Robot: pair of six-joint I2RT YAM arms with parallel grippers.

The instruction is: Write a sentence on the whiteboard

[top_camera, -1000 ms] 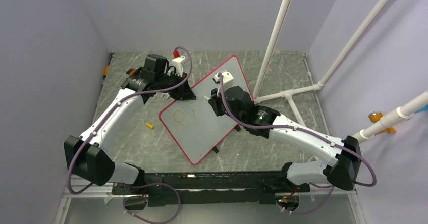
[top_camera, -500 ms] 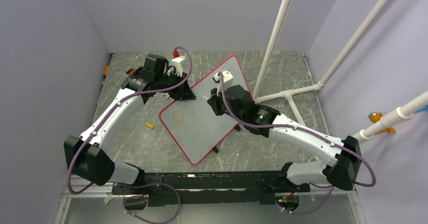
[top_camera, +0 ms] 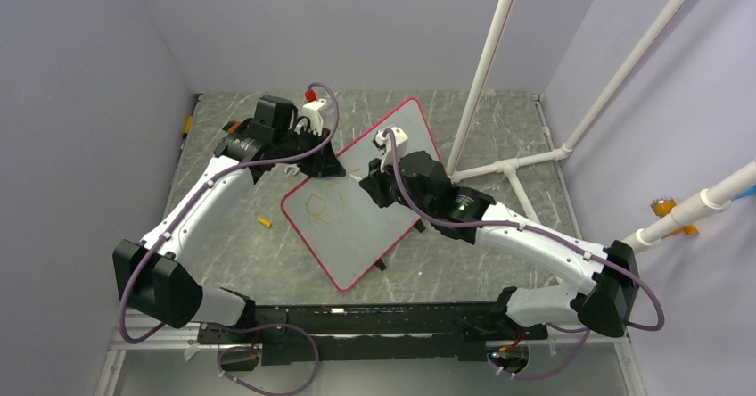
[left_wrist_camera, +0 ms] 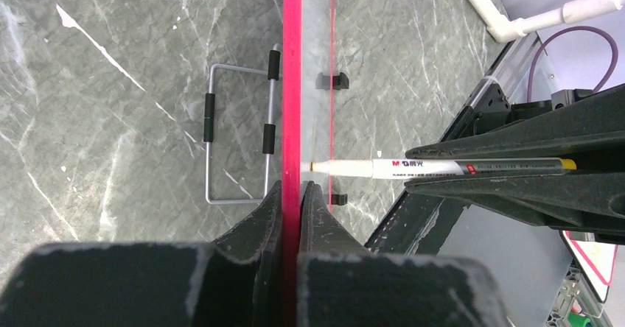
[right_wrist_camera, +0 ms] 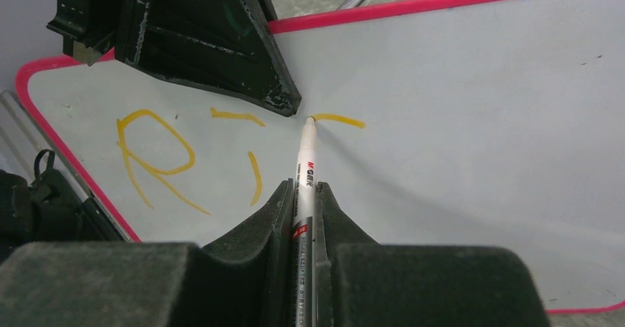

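Early days imo: whiteboard point(top_camera: 365, 235) slanted in the middle of the table point(top_camera: 223, 244), left gripper point(left_wrist_camera: 292, 188) clamped on its red rim, right gripper point(right_wrist_camera: 306, 188) clenched on the marker point(right_wrist_camera: 304, 161), tip down just past the sentence point(right_wrist_camera: 256, 178) ("Ri" so far), so next it needs a steady third-letter stroke.

- Left gripper point(left_wrist_camera: 292, 191): both black fingers are clamped on the red rim of the whiteboard point(left_wrist_camera: 292, 62), which is seen edge-on
- Marker pen point(left_wrist_camera: 413, 167): white barrel, yellow rear end, tip touching the board face
- Right gripper point(left_wrist_camera: 421, 167): closed around the pen barrel
- Wire stand point(left_wrist_camera: 208, 113): lies on the marbled table point(left_wrist_camera: 110, 84), just beside the rim
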